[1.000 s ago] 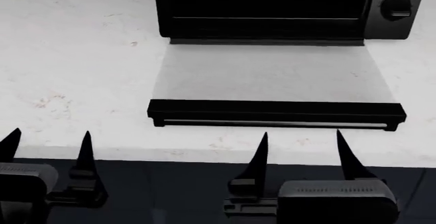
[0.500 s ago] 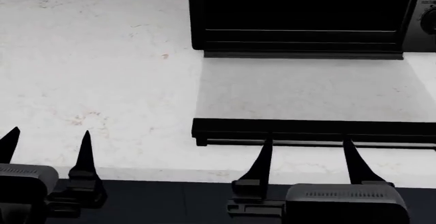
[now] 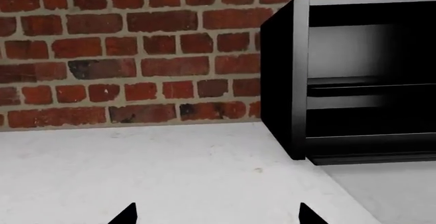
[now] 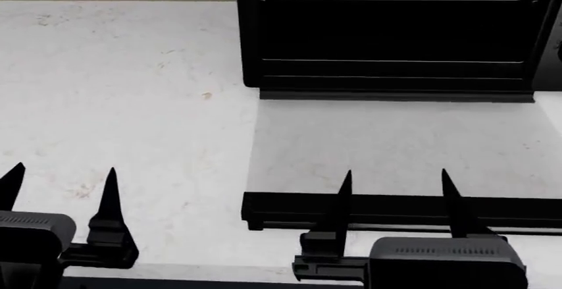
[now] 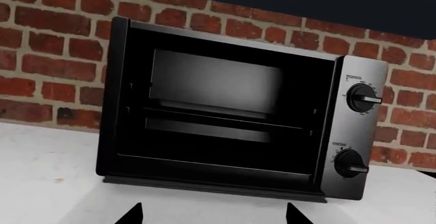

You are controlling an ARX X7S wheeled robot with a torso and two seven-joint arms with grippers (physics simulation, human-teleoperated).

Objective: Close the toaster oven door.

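The right claw [image 4: 393, 190] (open, like the left claw [image 4: 62, 187]) has advanced over the door [image 4: 395, 145] handle, ready to lift.

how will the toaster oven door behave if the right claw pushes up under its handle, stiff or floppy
Probably stiff: the toaster oven door is a glass pane in a black frame, lying flat open on the counter. It looks hinged along the toaster oven base, so it should swing up rather than slide. The right claw, open at the bar handle, may slip off its smooth edge.
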